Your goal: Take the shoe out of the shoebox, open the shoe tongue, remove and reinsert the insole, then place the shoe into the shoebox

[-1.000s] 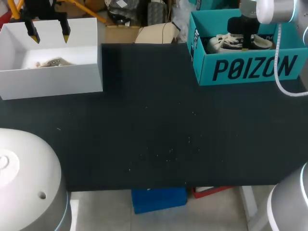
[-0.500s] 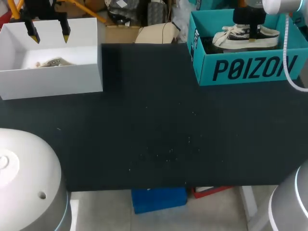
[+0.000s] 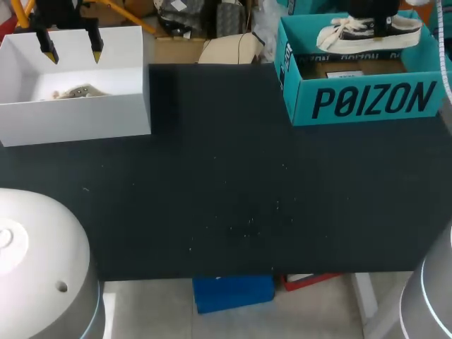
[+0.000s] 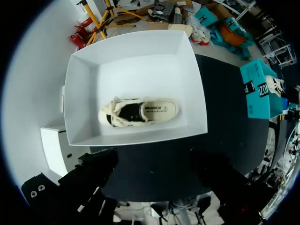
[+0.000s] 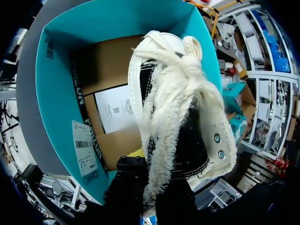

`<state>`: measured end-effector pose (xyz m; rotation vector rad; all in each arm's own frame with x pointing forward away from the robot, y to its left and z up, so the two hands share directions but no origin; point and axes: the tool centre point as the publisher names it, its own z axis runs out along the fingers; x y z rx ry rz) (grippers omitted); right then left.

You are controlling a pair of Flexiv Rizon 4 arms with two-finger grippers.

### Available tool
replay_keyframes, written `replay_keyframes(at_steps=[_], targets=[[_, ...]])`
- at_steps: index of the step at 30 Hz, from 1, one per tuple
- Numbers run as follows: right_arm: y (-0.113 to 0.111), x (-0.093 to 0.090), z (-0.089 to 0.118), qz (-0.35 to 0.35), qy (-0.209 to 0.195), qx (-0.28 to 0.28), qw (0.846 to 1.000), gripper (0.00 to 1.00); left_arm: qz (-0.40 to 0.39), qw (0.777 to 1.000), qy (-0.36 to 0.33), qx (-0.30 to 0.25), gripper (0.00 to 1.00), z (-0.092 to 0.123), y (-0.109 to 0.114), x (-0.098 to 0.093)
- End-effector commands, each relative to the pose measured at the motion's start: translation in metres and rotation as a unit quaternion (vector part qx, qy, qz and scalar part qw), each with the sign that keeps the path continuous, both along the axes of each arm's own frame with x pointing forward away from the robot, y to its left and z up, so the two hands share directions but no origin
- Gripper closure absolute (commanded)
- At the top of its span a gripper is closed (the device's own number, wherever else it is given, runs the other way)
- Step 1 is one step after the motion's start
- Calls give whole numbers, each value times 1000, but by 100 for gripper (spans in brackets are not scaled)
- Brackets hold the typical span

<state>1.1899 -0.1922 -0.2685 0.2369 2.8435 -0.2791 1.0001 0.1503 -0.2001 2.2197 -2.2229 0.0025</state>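
Change: the right hand (image 3: 373,15) raised the shoe (image 3: 367,32) over the last second. A second earlier it sat low inside the teal box (image 3: 367,102). Half a second ago it was level with the rim. Now it hung clear above the rim, toe toward the worktop's middle, and the box floor showed beneath it.

The teal box itself did not shift from the far right corner of the worktop (image 3: 226,191). The left hand (image 3: 72,51) did not move either. It hovered over the white box (image 3: 78,116) at the far left corner, fingers spread and nothing between them.

Right hand's grip: clamped on the shoe around its middle. That is a judgement, as the shoe hid most of the fingers but was plainly airborne with the hand.

Task meaning: the take-out step looked nearly done. The shoe was out of the box but not yet over bare worktop. Tongue and insole work not started.

View differences:
- Right wrist view showed the frayed laces close up and a sheet of paper (image 5: 115,112) on the box floor. The head view gave only a sliver of that.
- Left wrist view showed another shoe (image 4: 138,111) lying in the white box, opening up. The head view barely resolved it.
- The head and left wrist views showed both boxes and the raised shoe.
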Motion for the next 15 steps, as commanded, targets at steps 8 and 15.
replay_keyframes(at_steps=[8,15], targets=[[22,-86,123,41,-96,-39,994,100,0,1000,0,0,0,0,0,0],[51,-118,159,32,-126,-54,990,100,0,1000,0,0,0,0,0,0]])
